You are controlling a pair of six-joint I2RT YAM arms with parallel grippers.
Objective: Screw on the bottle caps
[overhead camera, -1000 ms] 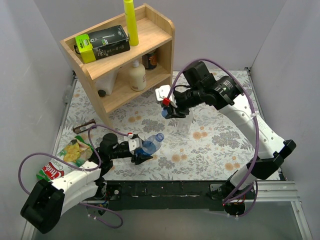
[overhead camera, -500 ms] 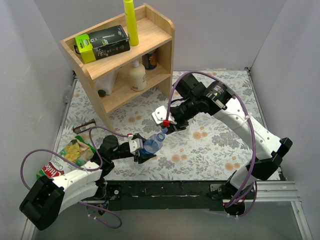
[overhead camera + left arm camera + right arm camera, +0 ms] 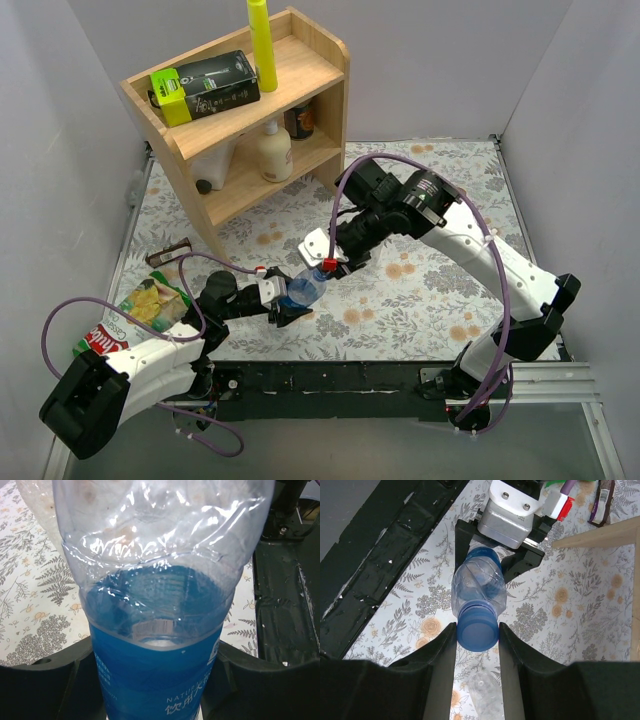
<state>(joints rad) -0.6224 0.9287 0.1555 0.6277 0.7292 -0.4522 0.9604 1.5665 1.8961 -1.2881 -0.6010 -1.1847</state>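
Right gripper (image 3: 322, 268) has swung down from mid-table and now pinches the blue cap (image 3: 477, 632) at the mouth of the blue-label bottle (image 3: 479, 582), which left gripper (image 3: 287, 300) clamps tilted at front-left; threads probably seated, so twisting comes next

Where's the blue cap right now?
In the right wrist view, centre: the blue cap sits at the mouth of the blue-label bottle, held in the right end effector.

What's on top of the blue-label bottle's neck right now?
A blue cap, pinched between the right tool's fingers. The blue-label bottle's neck threads under it are covered, so seating can't be judged.
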